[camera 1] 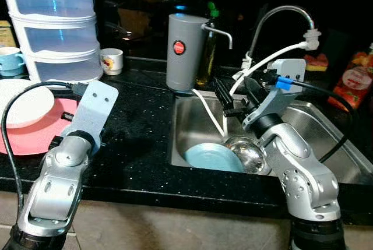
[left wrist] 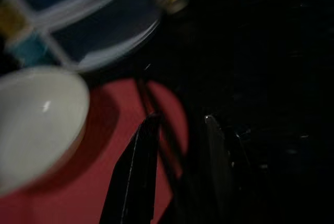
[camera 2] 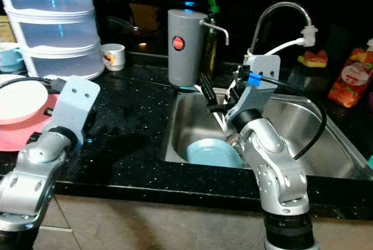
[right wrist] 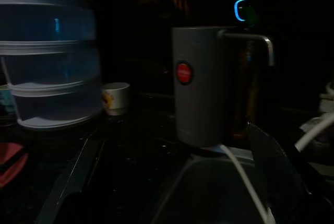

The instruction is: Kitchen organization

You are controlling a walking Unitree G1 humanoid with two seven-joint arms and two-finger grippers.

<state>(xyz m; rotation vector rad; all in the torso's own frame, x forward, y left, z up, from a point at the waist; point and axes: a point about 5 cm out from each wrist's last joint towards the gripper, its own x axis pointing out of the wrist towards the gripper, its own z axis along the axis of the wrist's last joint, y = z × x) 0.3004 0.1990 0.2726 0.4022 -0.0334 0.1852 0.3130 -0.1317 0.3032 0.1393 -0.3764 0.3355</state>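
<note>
Nearest you, both silver arms reach forward over the front edge of the black bench [camera 1: 140,145]. Your left tool [left wrist: 180,177] hangs low over the bench just beside the pink plate [camera 1: 35,136]; in the left wrist view its two black fingers stand apart with dark sticks on the plate showing between them, one over the plate's edge and the other over bare dark bench. A white bowl [camera 1: 20,103] rests on that pink plate, to the left of the tool.

Your right tool [camera 1: 236,95] is held above the steel sink [camera 1: 344,157], at its rear left part, pointing toward the back of the bench. Its fingers are spread and grip nothing. Down in the sink, a light blue plate [camera 1: 213,158] lies at the front, and a steel bowl [camera 1: 247,152] sits touching its right side, partly hidden by your right forearm. A white hose [camera 1: 210,116] runs down into the sink past the tool.

Farther back, a grey dispenser [camera 1: 185,52] with a red button stands at the sink's rear left corner, with a dark bottle [camera 1: 208,52] just behind it. The curved tap [camera 1: 280,20] rises behind the sink. To the left, a small white mug [camera 1: 112,61] stands beside a stack of clear storage tubs [camera 1: 55,28], and a blue cup [camera 1: 10,60] sits at the far left. A red packet [camera 1: 354,81] leans at the far right.
</note>
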